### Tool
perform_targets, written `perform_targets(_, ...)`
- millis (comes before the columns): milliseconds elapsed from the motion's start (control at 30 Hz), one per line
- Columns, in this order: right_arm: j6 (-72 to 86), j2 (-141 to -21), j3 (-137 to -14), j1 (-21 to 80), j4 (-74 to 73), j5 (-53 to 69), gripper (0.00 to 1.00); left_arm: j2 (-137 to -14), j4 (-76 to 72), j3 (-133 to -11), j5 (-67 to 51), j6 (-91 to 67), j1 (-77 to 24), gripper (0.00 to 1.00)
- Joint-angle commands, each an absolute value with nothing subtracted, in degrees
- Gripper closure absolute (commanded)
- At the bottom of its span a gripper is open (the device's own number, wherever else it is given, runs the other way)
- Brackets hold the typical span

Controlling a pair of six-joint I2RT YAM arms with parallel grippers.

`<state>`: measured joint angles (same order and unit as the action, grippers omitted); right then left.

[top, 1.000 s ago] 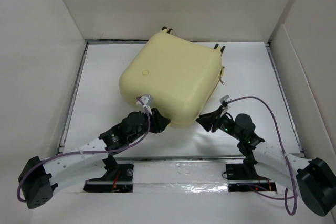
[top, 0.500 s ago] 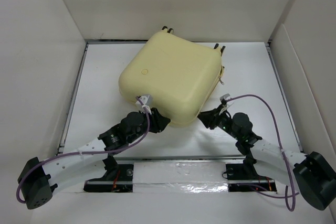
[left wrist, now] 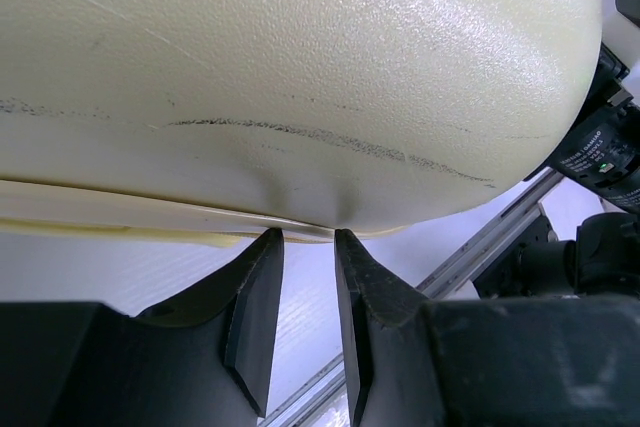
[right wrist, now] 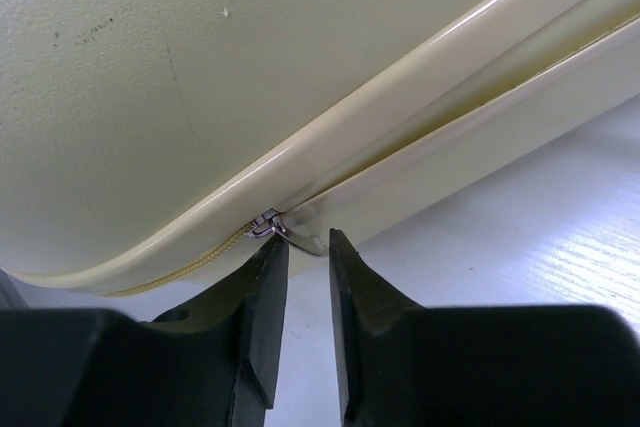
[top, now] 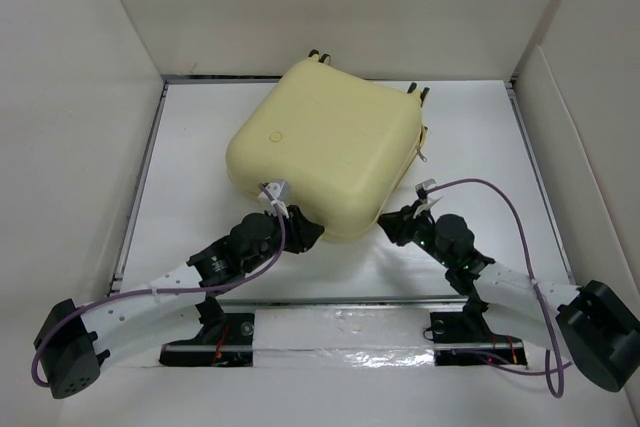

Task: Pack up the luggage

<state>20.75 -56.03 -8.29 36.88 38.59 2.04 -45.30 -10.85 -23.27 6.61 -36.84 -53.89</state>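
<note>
Luggage [top: 325, 147] is lying flat, shell up and turned at an angle, mid-table toward the far side. On its near-right side the zip pull [right wrist: 283, 228] is sitting partway. The teeth left of it look meshed, while the two halves right of it are gaping, so prob. the zip is only half run.

Risks:
- R gripper [right wrist: 303, 242] is holding nothing. Its jaws are a narrow gap apart w/ the tab right at the tips. The tab is tiny slick metal, so the pinch could be missing it or slipping off.
- Pulling along the curve may be swinging the whole case. L gripper [left wrist: 308, 237] is only nosing under the near edge's lip, jaws slightly apart w/ nothing between, so it's giving weak bracing.

Shell is pale yellow hard plastic w/ fine pebbled grain, rounded corners and dark scuff lines [left wrist: 330, 137]. Rim bead [right wrist: 420, 67] is smooth and glossy. Small dark wheels [top: 318, 54] are poking out at the far edge. White table [top: 190, 167] is looking smooth, faintly ribbed, low friction.
</note>
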Motion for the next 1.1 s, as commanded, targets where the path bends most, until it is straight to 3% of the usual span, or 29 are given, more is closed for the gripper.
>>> perform_targets(0, 18.81, -57.13, -10.90, 37.00, 44.03, 1.31, 0.73, -44.91, -13.80, -23.12, 7.03, -36.56, -53.79, 0.77)
perform_targets(333, 17.76, -59.32, -9.58, 37.00, 51.41, 2.19, 0.78, -45.26, -13.62, -22.77, 7.12, -36.39, -53.79, 0.80)
perform_targets(567, 17.22, -58.80, -8.88, 37.52, 54.58, 2.99, 0.99, -44.82, -13.71, -21.97, 9.22, -35.95, -56.95, 0.81)
perform_targets(667, 18.19, -56.87, -8.44, 38.23, 54.24, 2.81, 1.00, -45.79, -14.50, -21.62, 10.36, -35.51, -57.74, 0.81)
perform_targets(1067, 32.41, -45.27, -12.65, 54.13, 19.65, -4.65, 1.00, -59.40, -25.13, -32.25, 14.24, -29.97, -58.27, 0.80)
